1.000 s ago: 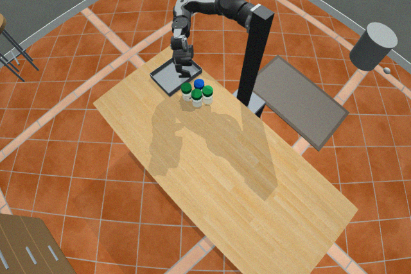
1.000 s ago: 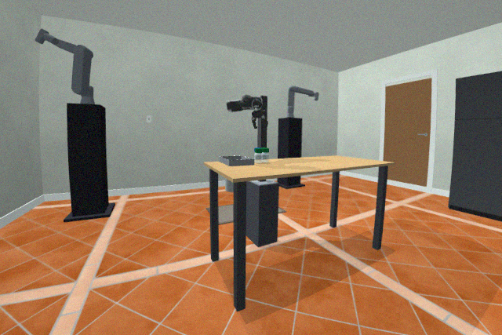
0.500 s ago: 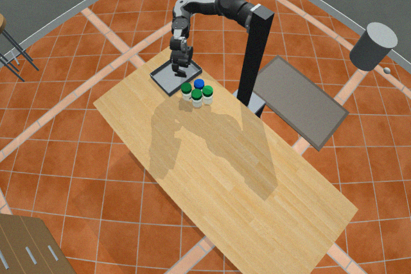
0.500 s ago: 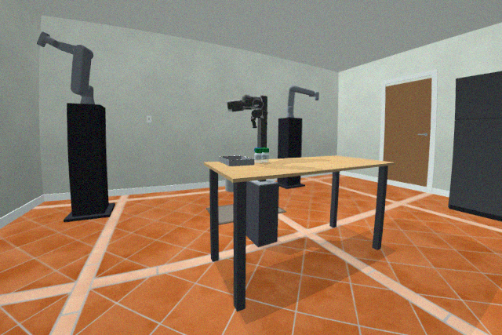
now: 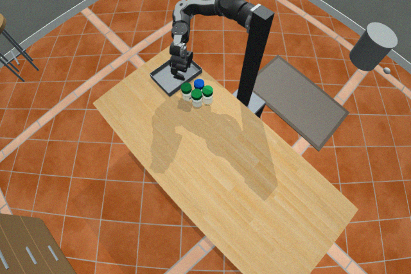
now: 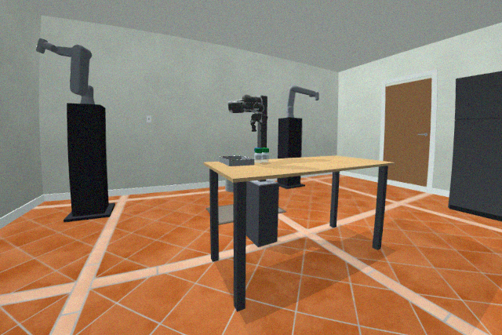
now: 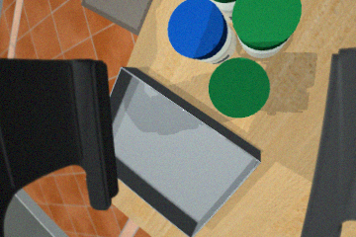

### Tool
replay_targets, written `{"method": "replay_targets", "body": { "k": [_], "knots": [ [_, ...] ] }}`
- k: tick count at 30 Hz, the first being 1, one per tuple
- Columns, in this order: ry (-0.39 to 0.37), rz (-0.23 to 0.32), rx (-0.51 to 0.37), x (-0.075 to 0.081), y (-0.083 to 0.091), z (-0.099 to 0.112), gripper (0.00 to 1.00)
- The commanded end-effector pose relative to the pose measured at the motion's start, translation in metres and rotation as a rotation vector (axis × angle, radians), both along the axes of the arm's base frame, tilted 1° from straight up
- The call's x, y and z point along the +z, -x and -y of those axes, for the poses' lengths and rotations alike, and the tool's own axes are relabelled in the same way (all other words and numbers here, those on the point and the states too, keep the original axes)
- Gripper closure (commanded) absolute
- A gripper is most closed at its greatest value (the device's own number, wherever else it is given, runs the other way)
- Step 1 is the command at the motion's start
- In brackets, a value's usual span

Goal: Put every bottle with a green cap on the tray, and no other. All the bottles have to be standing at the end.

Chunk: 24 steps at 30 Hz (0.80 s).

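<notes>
Green-capped bottles [image 5: 196,94], three of them, stand clustered with a blue-capped bottle [image 5: 198,83] on the table [image 5: 232,178] just beside the tray [image 5: 158,78] (which holds nothing). Jaws half open and holding nothing, the gripper [image 5: 177,73] hovers above the tray, so the first pick seems pending; next, descend over the nearest green cap [image 7: 238,87].

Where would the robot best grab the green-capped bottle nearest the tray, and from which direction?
Probably from above, fingers closing on the round cap of the green-capped bottle nearest the tray. It stands upright, packed against the blue-capped bottle and another green-capped bottle, so only its sides toward the tray and the open table are free for the fingers. The gripper hangs open over the tray, holding nothing.
</notes>
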<state>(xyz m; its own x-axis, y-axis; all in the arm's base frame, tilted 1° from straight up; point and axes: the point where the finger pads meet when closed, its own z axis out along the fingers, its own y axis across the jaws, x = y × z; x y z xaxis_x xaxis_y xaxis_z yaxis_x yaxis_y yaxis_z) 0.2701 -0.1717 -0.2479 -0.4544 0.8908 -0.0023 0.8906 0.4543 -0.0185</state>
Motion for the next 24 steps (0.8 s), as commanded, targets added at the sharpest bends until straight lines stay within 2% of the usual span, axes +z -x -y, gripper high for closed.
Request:
{"method": "replay_targets", "body": {
  "k": [1, 5, 12, 22, 24],
  "knots": [
    [-0.003, 0.028, 0.007, -0.006, -0.006, -0.001, 0.58],
    [-0.004, 0.028, 0.002, -0.03, -0.009, 0.0, 0.58],
    [-0.004, 0.028, 0.002, -0.03, -0.009, 0.0, 0.58],
    [0.003, 0.019, 0.011, -0.092, -0.001, 0.001, 0.58],
    [0.003, 0.019, 0.011, -0.092, -0.001, 0.001, 0.58]
  ]
}}
